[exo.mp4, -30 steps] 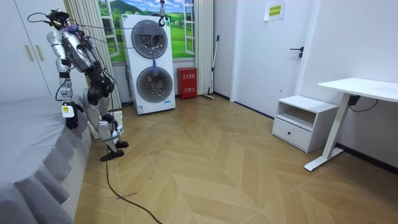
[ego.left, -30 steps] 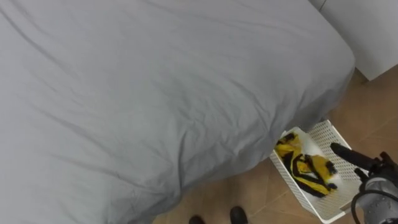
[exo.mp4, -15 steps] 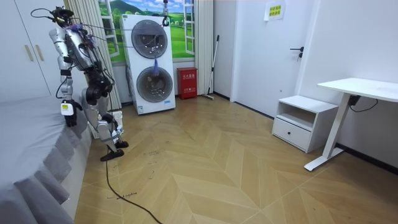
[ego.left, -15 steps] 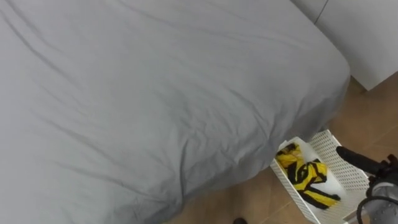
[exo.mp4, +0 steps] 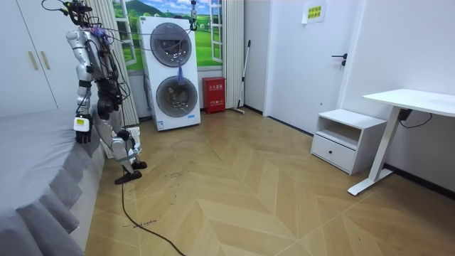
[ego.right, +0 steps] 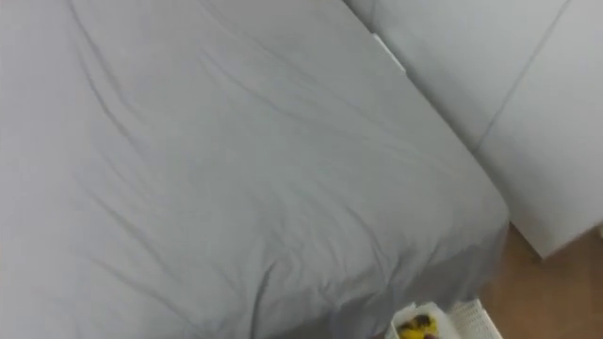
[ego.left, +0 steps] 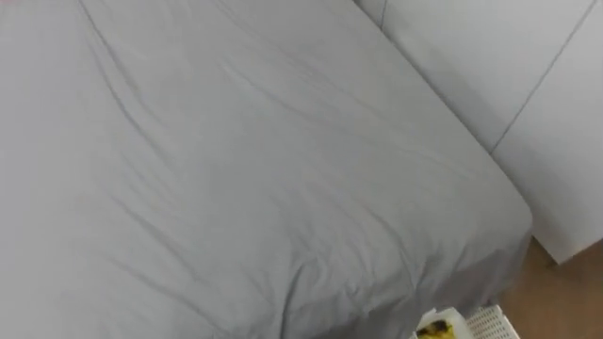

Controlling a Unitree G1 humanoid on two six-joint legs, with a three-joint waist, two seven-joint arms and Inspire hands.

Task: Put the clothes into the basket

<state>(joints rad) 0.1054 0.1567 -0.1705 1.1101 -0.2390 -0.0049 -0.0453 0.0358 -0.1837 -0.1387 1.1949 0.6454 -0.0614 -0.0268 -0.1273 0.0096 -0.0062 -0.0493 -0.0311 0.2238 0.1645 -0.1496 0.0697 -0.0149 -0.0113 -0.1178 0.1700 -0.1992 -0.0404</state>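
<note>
Yellow clothes (ego.left: 434,330) lie inside the white basket (ego.left: 490,326), both just showing at the lower edge of the eye views. The basket stands on the wooden floor (ego.left: 567,294), tucked just beside the corner of the bed (ego.left: 236,169). The bed's grey sheet is lightly creased. A white wardrobe (ego.left: 509,66) rises past its right side. In the room view the robot stands upright at the bed's corner, with stacked washing machines (exo.mp4: 174,75) behind it. One robot hand (exo.mp4: 83,135) hangs low by the mattress edge. I cannot tell which hand it is, nor whether it is spread or closed.
</note>
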